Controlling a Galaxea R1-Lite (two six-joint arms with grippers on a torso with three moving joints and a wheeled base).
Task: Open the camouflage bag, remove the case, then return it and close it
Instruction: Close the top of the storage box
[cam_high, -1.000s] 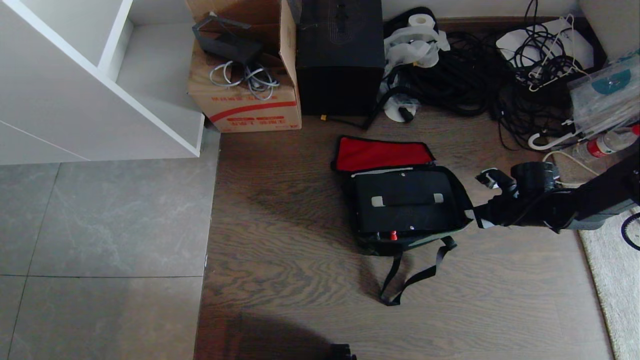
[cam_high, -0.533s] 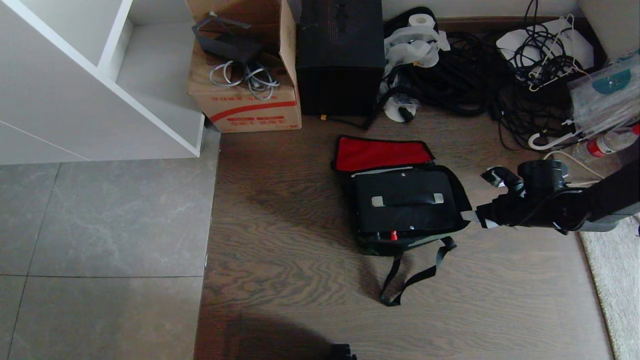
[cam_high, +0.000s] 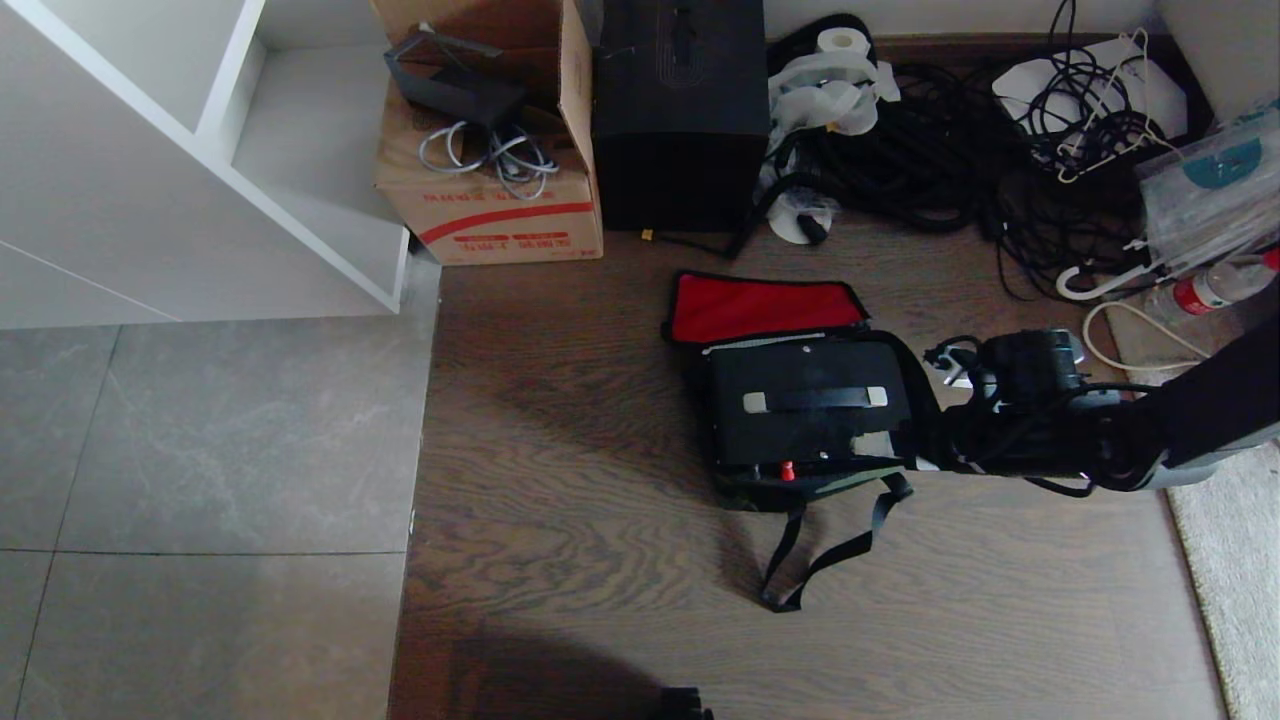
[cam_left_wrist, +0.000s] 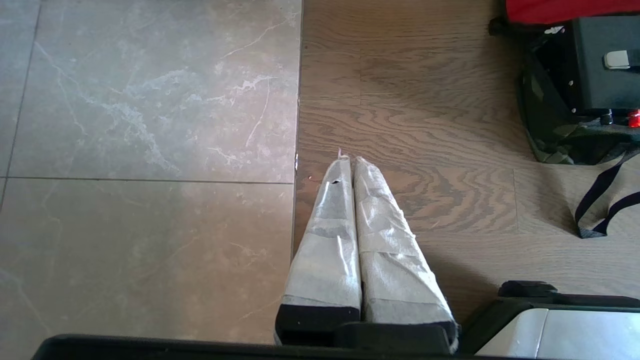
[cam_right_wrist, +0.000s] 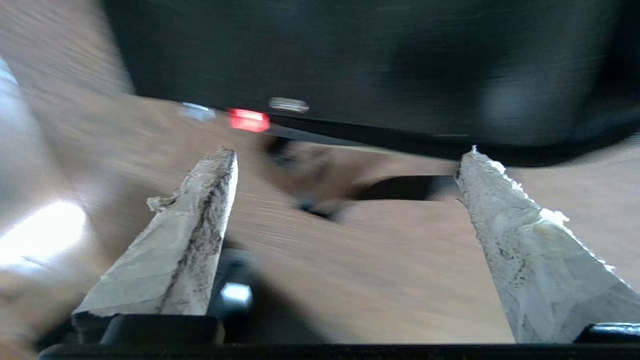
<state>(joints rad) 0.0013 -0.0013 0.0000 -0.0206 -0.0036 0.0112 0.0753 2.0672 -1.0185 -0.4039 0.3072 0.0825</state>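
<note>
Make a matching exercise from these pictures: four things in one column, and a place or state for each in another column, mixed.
1. flat black hard case
2. red-lined lid of the camouflage fabric bag
3. left gripper
4. right gripper

a. fingers apart
b. folded back flat
c. lying inside the bag
d. fingers together over the floor

Pairs: 1-c, 2-b, 3-d, 4-a

**Print present, nothing legible**

The cardboard box (cam_high: 490, 200), by the floor's far edge, carries red print under a red stripe on its front face, too small to read. No other text, label or number can be read.
</note>
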